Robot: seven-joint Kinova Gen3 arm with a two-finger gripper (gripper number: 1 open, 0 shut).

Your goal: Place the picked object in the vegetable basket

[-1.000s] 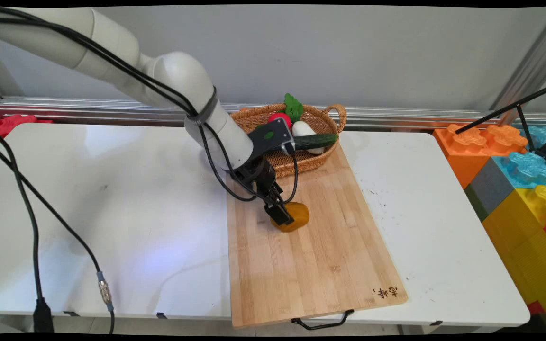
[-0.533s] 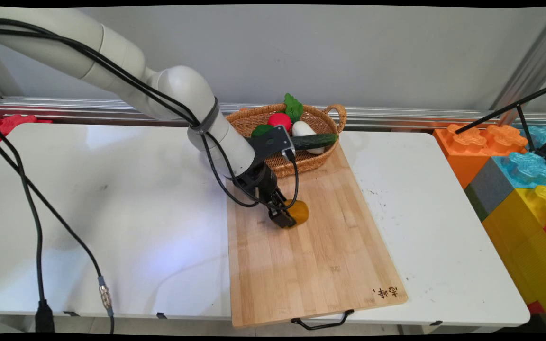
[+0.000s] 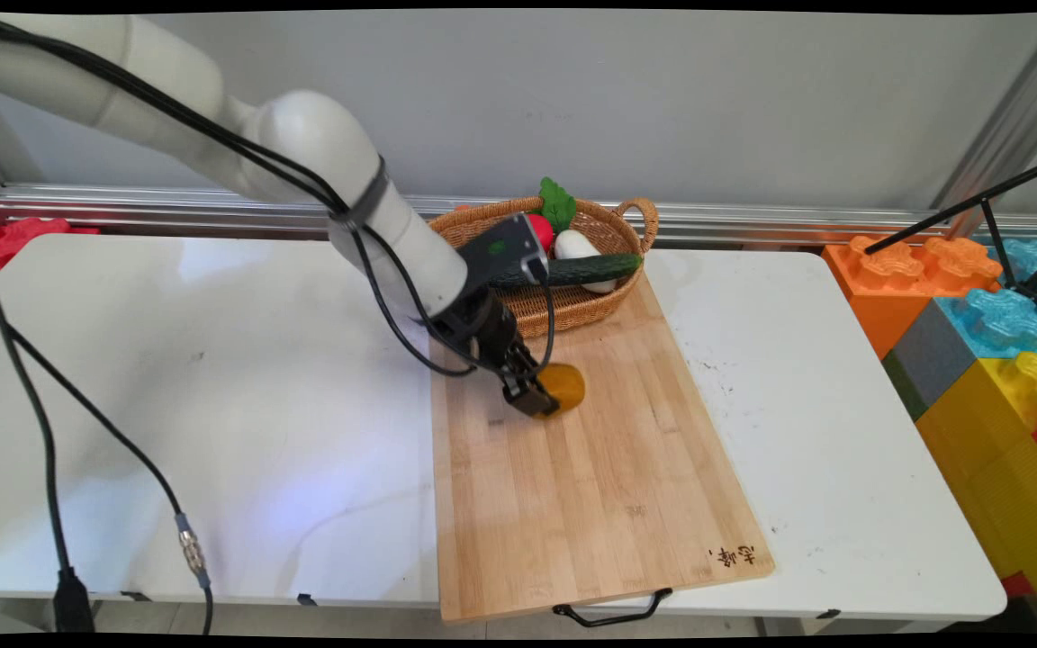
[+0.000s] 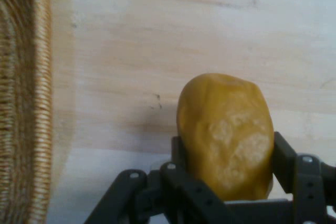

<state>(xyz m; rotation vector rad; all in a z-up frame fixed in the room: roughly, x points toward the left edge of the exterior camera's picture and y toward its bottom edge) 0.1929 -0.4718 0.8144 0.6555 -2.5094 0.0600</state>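
My gripper [image 3: 540,400] is shut on a yellow-brown potato [image 3: 565,384], over the far part of the wooden cutting board [image 3: 590,504]. In the hand view the potato [image 4: 226,129] stands between the two black fingers [image 4: 281,153], and its shadow lies on the board [image 4: 157,35] beneath it. Just behind the gripper is a wicker basket [image 3: 572,315], whose woven wall [image 4: 26,103] fills the hand view's left edge. The basket holds a cucumber [image 3: 590,268], a white vegetable [image 3: 575,243] and a red radish [image 3: 540,227] with a green leaf [image 3: 558,202].
Large foam building blocks [image 3: 978,315] in orange, blue and yellow stand past the table's right end, with a black tripod leg [image 3: 978,202] over them. Black cables [image 3: 50,450] hang at the left. Red blocks [image 3: 14,234] lie at the far left behind the table.
The gripper closed in on the potato and has carried it a little up and toward the basket. The arm's wrist has shifted only slightly back and to the left.
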